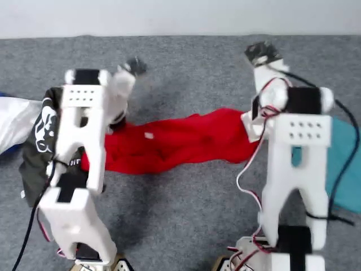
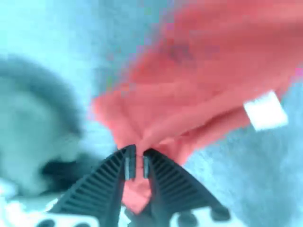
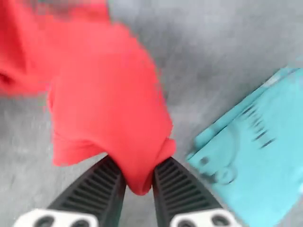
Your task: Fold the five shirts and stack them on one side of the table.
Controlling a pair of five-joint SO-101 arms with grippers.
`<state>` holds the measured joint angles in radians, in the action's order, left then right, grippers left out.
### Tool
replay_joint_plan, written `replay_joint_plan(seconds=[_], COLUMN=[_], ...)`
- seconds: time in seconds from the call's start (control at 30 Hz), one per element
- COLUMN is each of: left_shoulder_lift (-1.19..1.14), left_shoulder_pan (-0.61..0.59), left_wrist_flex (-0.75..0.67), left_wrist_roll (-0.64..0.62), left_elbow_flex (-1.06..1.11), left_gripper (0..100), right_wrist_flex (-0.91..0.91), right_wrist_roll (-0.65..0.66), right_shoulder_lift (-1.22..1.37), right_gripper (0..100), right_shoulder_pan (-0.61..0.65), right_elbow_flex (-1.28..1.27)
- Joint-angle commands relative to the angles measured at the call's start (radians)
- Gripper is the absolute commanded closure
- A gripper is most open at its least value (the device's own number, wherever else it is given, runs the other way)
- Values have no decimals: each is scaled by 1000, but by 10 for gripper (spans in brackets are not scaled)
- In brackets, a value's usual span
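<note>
The red shirt (image 1: pixel 180 141) lay stretched in a long, rumpled band across the middle of the grey desk (image 1: pixel 186 214), strung between the two arms. The left pincer (image 2: pixel 135 158) was closed on one end of it, with a bunched fold of red cloth pinched between its ribbed black fingers (image 2: pixel 111 172) and a small white tag (image 2: pixel 265 111) showing on the fabric a little farther along. The right pincer (image 3: pixel 139 177) gripped the other end in the same way, a thick wad of red cloth wedged between its fingers (image 3: pixel 94 189). Just beside that end lay a teal shirt (image 1: pixel 341 152) flat on the desk - partly under the right arm in the overhead view. On the left side a dark shirt (image 1: pixel 36 152) with a white print sat crumpled beneath the left arm, touching the red shirt's end, and a white shirt (image 1: pixel 14 124) lay beyond it at the desk's edge.
</note>
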<state>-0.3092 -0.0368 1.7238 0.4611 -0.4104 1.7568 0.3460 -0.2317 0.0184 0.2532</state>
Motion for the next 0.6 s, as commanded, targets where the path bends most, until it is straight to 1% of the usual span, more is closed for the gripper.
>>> replay_joint_plan(seconds=[0.0,0.1,0.23,0.4,0.57], left_shoulder_lift=[147,189,219,255,255], left_shoulder_pan=[0,-2,-8,-6,-8], left_wrist_flex=[23,26,26,9,-71], left_wrist_roll=[-126,-203,-259,-264,-261], left_elbow_flex=[-183,-297,-407,-593,-783], left_gripper=[995,995,995,995,995], right_wrist_flex=[16,-47,-188,-321,-484], right_wrist_roll=[8,8,21,92,189], right_shoulder_lift=[-94,-94,-97,-96,-102], right_gripper=[989,988,988,988,988], right_shoulder_pan=[-12,-28,-47,-54,-54], right_elbow_flex=[184,307,393,494,522])
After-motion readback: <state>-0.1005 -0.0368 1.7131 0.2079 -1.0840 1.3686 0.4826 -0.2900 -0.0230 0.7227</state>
